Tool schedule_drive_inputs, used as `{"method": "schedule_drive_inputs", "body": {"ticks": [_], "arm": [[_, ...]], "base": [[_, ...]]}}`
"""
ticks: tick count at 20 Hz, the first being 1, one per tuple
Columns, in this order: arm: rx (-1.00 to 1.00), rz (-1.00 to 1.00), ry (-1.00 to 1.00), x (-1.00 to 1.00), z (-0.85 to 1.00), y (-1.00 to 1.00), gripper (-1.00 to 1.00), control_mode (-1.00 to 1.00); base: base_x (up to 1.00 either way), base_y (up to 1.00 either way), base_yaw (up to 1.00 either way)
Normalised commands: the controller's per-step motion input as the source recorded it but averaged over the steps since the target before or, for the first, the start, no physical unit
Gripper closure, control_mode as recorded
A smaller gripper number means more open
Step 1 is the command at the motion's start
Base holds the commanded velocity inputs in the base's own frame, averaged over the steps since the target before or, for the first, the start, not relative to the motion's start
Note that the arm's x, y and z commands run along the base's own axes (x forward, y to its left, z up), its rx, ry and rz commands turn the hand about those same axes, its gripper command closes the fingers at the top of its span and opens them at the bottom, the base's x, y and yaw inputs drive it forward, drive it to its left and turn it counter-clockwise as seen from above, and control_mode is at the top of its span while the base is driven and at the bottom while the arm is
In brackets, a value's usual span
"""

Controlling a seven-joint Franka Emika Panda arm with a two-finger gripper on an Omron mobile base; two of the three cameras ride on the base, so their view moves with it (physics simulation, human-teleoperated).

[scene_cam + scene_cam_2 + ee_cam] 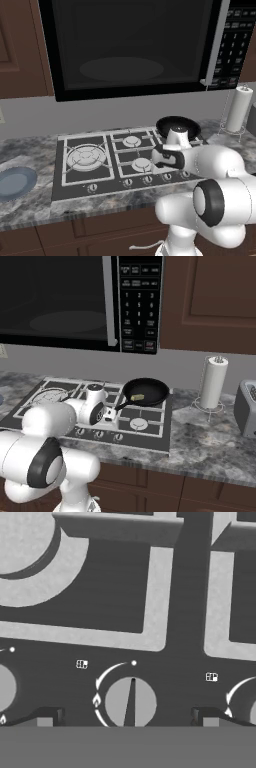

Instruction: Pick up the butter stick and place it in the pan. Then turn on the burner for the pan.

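Gripper (pixel 127 719) jaws spread wide, straddling a stove knob (pixel 131 702); butter stick (pixel 138 398) in pan (pixel 152 390) at 12 o'clock

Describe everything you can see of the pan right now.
The pan is round, shallow and all black, matte like dark metal. It sits level on the stove's back right burner, and its short black handle points toward the front left. A small pale-yellow butter stick lies inside, near the front wall. Nothing else touches it.

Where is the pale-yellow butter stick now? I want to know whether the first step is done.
In the right base view the pale-yellow butter stick lies inside the round black frying pan on the cooktop's rear right burner, left of the paper towel roll.
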Motion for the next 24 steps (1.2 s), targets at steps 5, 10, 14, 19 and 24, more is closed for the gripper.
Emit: {"method": "schedule_drive_inputs", "body": {"ticks": [5,10,14,19,24], "arm": [[0.00,0.02,0.00,0.01,-0.09,-0.03,-1.00,-1.00],[0.00,0.01,0.00,0.00,-0.12,0.00,-1.00,-1.00],[0.00,0.00,0.00,0.00,-0.10,0.00,-1.00,-1.00],[0.00,0.00,0.00,0.00,-0.14,0.00,-1.00,-1.00],[0.00,0.00,0.00,0.00,-0.13,0.00,-1.00,-1.00]], "base": [[0.00,0.00,0.00],[0.00,0.00,0.00],[0.00,0.00,0.00],[0.00,0.00,0.00],[0.00,0.00,0.00]]}}
